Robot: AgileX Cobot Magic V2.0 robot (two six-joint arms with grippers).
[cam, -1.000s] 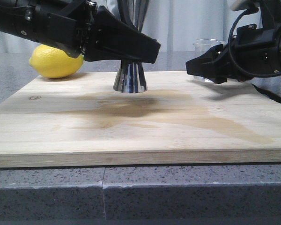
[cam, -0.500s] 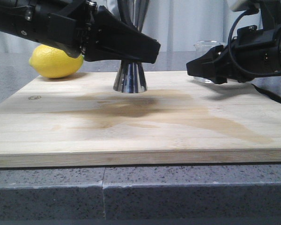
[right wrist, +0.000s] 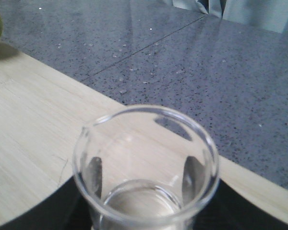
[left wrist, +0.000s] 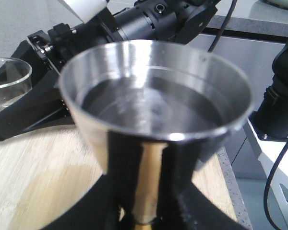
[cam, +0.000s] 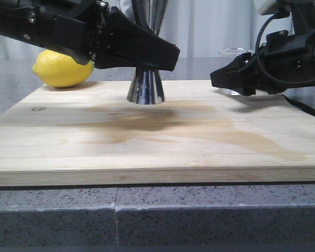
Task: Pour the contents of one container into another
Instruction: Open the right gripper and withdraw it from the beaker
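Wide wooden board (cam: 157, 142) across the counter, already blotched with a long brown stain (cam: 189, 128) — proof enough of how easily liquid ends up in the wrong place here. Left claw (cam: 147, 52) clamped around the waist of the steel jigger (cam: 146, 86), foot of the jigger held in the air above the board, top cup (left wrist: 156, 91) wide open to the left wrist camera; inside looks dark and shiny, wet or just reflective, hard to say. Right claw (cam: 236, 79) closed on the glass beaker (right wrist: 145, 165), fingers dark through the glass on both sides, beaker upright at the back right of the board, well apart from the jigger; clear, no visible colour in the bottom, contents uncertain. Risks from here: a slick glass wall slipping in the grip on the tilt; the pouring lip turned away from the jigger and sending the stream down the outside; two bulky arms crowding the same gap and knocking the tall, narrow-waisted jigger off balance; a fast tilt overshooting that small cup. Lemon (cam: 64, 68) at the back left, out of the way, no threat.
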